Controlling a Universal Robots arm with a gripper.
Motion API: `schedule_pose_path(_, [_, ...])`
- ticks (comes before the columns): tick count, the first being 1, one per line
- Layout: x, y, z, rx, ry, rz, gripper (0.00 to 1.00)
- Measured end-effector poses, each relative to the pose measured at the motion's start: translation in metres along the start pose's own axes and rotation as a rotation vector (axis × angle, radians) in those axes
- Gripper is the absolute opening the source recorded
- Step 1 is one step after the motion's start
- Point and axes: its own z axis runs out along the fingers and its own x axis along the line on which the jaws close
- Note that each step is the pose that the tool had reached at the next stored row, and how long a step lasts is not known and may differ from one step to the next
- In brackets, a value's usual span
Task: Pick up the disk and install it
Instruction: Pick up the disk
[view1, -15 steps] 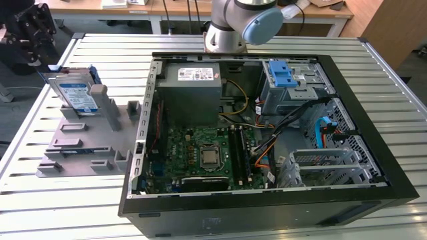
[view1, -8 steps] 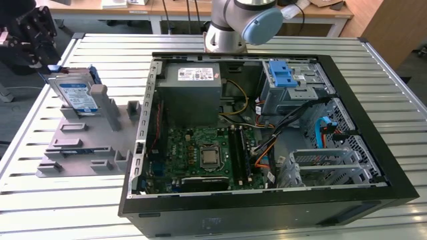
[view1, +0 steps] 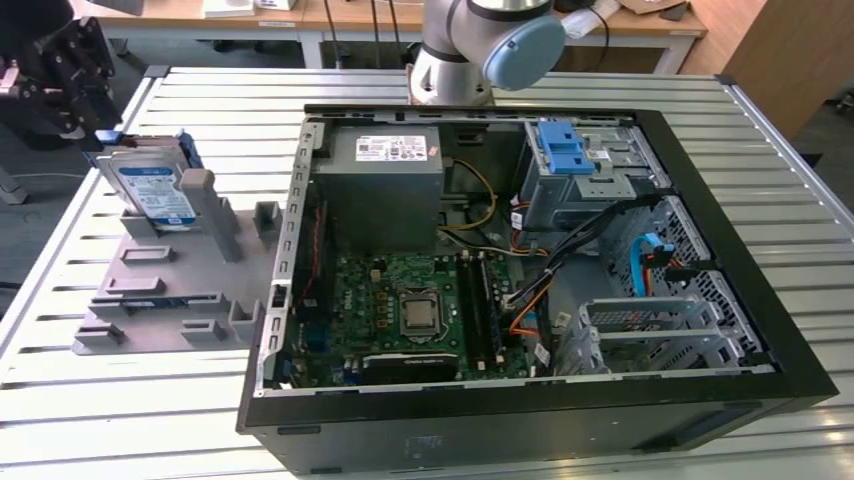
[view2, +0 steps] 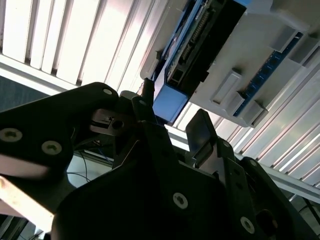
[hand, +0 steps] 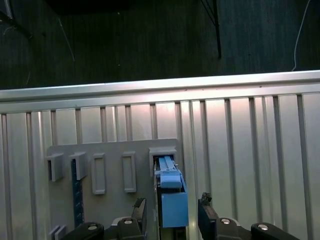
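Here, the disk (view1: 151, 190) stands on edge in a slot of the grey holder (view1: 160, 290) — propped upright, it seems, so its blue rail end is offered to a grasp from above. The gripper (hand: 172, 215) hangs just over that end, fingers (hand: 206, 212) parted a little wider than the rail and straddling it with a gap either side — holding nothing. The open computer case (view1: 534, 405) lies well apart from the gripper, the disk not yet in it.

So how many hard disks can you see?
1. The disk stands on edge in the grey holder at the exterior view's left, beside the open computer. Others may be hidden inside it.
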Motion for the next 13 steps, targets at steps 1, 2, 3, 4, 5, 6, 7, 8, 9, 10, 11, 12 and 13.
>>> schedule_pose_path(1, [0.0000,0.0002,0.0009,0.0000,0.0000,0.000,0.53])
schedule_pose_path(2, [0.0000,0.0004,0.0018,0.0000,0.0000,0.000,0.53])
schedule_pose_path(3, [0.0000,0.0005,0.0027,0.0001,0.0002,0.000,0.53])
schedule_pose_path(4, [0.0000,0.0006,0.0034,0.0000,0.0006,0.000,0.53])
schedule_pose_path(5, [0.0001,0.0006,0.0042,0.0000,0.0010,0.000,0.53])
schedule_pose_path(6, [0.0001,0.0006,0.0051,0.0001,0.0021,0.000,0.53])
schedule_pose_path(7, [0.0001,0.0006,0.0062,0.0002,0.0039,0.000,0.53])
schedule_pose_path(8, [0.0001,0.0006,0.0076,0.0003,0.0047,0.000,0.53])
schedule_pose_path(9, [0.0002,0.0006,0.0089,0.0003,0.0053,0.000,0.53])
schedule_pose_path(10, [0.0002,0.0006,0.0102,0.0004,0.0055,0.000,0.53])
schedule_pose_path(11, [0.0002,0.0006,0.0114,0.0004,0.0056,0.000,0.53])
schedule_pose_path(12, [0.0002,0.0006,0.0126,0.0004,0.0057,0.000,0.53])
schedule_pose_path(13, [0.0002,0.0006,0.0139,0.0004,0.0057,0.000,0.53])
